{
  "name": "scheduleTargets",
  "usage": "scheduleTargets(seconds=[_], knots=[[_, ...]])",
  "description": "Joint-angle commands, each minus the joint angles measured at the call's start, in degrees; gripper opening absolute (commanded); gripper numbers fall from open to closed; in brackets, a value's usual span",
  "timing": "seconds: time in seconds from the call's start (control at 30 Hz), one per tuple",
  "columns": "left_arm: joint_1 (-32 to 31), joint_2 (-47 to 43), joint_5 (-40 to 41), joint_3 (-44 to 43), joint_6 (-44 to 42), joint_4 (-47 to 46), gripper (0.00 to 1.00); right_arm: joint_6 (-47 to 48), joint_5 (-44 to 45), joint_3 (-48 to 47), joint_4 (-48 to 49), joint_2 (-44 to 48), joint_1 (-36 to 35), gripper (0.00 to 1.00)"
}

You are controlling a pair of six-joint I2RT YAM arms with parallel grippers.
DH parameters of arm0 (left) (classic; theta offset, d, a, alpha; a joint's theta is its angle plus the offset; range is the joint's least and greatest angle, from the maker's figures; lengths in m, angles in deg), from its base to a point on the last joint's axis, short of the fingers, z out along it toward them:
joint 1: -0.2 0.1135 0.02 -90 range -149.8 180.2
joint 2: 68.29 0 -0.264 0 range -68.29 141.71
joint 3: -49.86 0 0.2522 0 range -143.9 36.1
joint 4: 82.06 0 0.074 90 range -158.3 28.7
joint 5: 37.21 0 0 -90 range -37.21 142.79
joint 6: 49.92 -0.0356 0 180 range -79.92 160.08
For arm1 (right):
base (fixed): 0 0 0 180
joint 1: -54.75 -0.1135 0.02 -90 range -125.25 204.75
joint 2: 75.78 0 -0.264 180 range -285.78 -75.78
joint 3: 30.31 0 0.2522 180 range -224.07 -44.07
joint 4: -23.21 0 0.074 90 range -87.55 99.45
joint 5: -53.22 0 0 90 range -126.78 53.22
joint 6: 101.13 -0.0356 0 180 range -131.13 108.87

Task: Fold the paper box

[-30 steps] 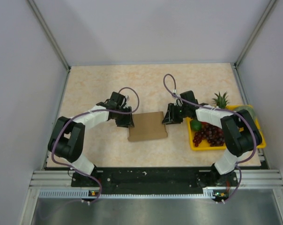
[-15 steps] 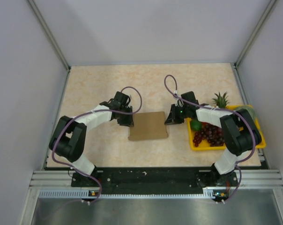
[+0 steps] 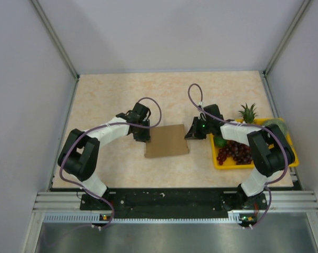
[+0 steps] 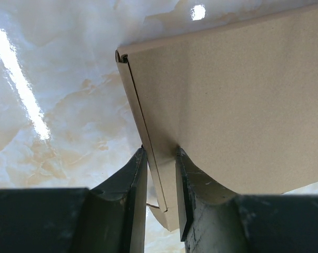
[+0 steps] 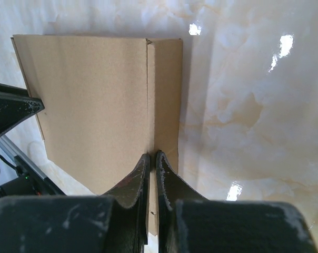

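Left fingers (image 4: 132,195) are clamped across the doubled, folded edge of the paper box (image 3: 166,141), on the side farthest from the yellow fruit tray (image 3: 243,166). Right fingers (image 5: 130,192) are pressed together on the thin edge nearest the tray, at a crease line. The box lies folded up and nearly closed on the bench (image 3: 111,95), just beside the tray and apart from it. Handling, as judged: kraft card of this kind is light and fairly stiff across its panels, but hinges readily at scored creases. It probably slides easily on the glossy bench, and dents or tears if pinched hard at a corner. The best hold is on a panel edge near a crease, one grip on the tray side and one opposite, so the lid's edges can be pressed shut without buckling.
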Motion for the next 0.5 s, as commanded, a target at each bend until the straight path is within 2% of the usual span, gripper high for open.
scheduleTargets(seconds=[0.0, 0.07, 0.1, 0.17, 0.23, 0.27, 0.37, 0.47], knots=[[-6.7, 4.2, -15.8, 1.0, 5.3, -16.0, 0.0, -5.0, -6.7, 1.2, 13.2, -2.5, -7.2, 0.0], [-6.7, 4.2, -15.7, 0.8, 5.4, -15.7, 0.0, -4.8, -6.6, 0.8, 11.7, -2.4, -7.3, 0.0], [-6.7, 3.4, -15.3, 1.1, 5.4, -15.4, 0.0, -3.6, -6.0, 0.6, 10.7, -2.1, -7.0, 0.03], [-6.6, 2.0, -12.9, 2.1, 4.5, -14.7, 0.07, -1.9, -4.6, 0.7, 8.7, -0.8, -6.3, 0.17], [-6.1, -1.0, -11.2, 2.9, 3.3, -13.6, 0.16, 0.3, -5.8, 2.1, 7.3, 0.1, -4.2, 0.23], [-5.6, -2.0, -9.3, 3.8, 2.4, -13.1, 0.26, 1.8, -6.6, 2.6, 6.8, 0.9, -3.3, 0.27], [-4.5, -6.0, -6.7, 4.9, 0.2, -10.7, 0.4, 6.4, -9.8, 3.7, 4.8, 2.2, -0.9, 0.35], [-3.6, -9.2, -6.7, 6.5, -0.8, -9.8, 0.46, 9.7, -11.1, 5.3, 4.1, 5.1, 0.5, 0.47]])
